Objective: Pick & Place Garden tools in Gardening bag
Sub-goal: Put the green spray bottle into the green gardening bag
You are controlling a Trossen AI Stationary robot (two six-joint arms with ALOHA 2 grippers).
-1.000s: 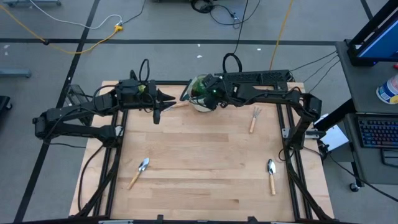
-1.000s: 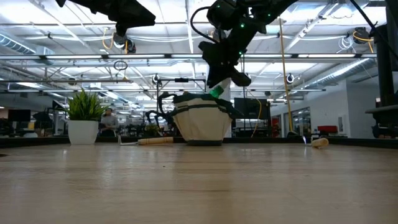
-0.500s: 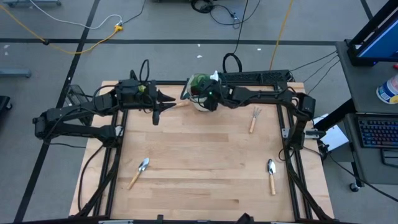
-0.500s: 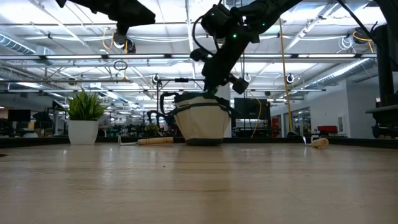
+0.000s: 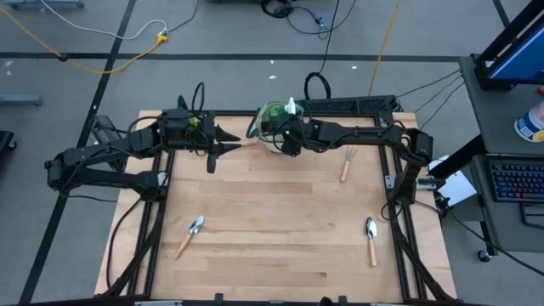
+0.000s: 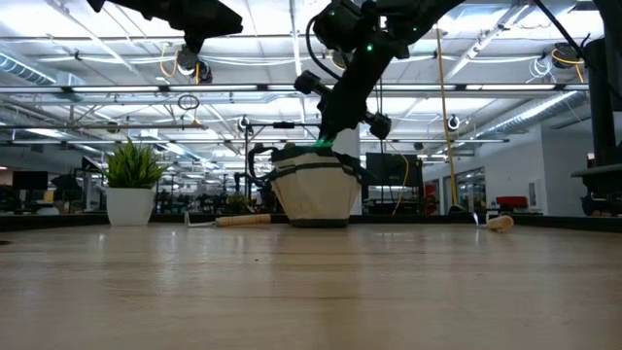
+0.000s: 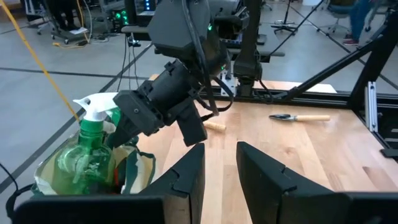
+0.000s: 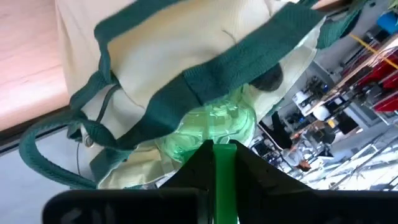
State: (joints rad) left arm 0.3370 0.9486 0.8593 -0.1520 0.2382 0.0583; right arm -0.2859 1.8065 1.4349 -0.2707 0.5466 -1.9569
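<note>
The right gripper (image 5: 287, 140) hung directly over the small round beige canvas bag with dark green trim (image 6: 313, 191) at the far edge of the light wooden table (image 5: 272, 229), its fingers pinched narrowly on the translucent green spray bottle with a white trigger head (image 7: 93, 146). The bottle stood upright with its body already down inside the bag's mouth, which suggested it was held from above so that it could drop in without tipping or catching the rim. The left gripper (image 5: 214, 155) waited just beside the bag, off the table, fingers close together but with a narrow gap and nothing between them, probably kept clear of the right arm's work.

Three wooden-handled metal tools lay well apart on the table: a silver trowel (image 5: 190, 233) near the left front, a second silver trowel (image 5: 371, 238) near the right front, and a small fork (image 5: 347, 161) towards the right back. Another wooden handle (image 6: 243, 221) lay just beside the bag; its head was hidden by the left arm.

The bag's interior was mostly hidden, so whether other tools lay inside could not be told. Whether the bottle's base touched the bottom was also unclear.
</note>
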